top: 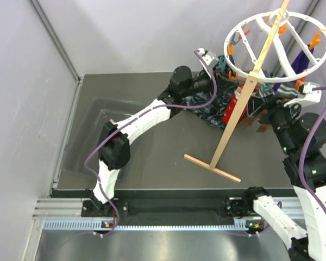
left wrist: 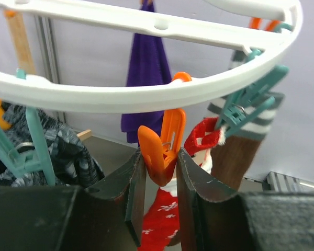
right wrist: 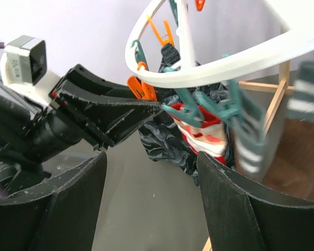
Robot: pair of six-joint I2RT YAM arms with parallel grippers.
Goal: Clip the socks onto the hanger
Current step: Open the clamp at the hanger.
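The white round hanger [top: 229, 55] stands on a slanted wooden pole [top: 236, 117]. My left gripper [left wrist: 161, 172] reaches up under its ring [left wrist: 120, 97] and is shut on an orange clip [left wrist: 165, 146]. A red snowflake sock [left wrist: 165, 217] hangs right below that clip, its white trim at the clip's lower end; I cannot tell if the clip bites it. A brown sock [left wrist: 240, 157] with a striped cuff hangs from a teal clip [left wrist: 246, 107]. My right gripper [right wrist: 152, 198] is open and empty, below the ring [right wrist: 225, 65], facing the left gripper's fingers [right wrist: 120, 112] and the red sock [right wrist: 204, 136].
A long purple sock [left wrist: 146, 78] hangs at the far side of the ring. A dark-blue patterned cloth [top: 206, 106] hangs under the ring at the left. The pole's wooden foot [top: 212, 167] lies on the dark table. A clear bin [top: 89, 130] sits at the left.
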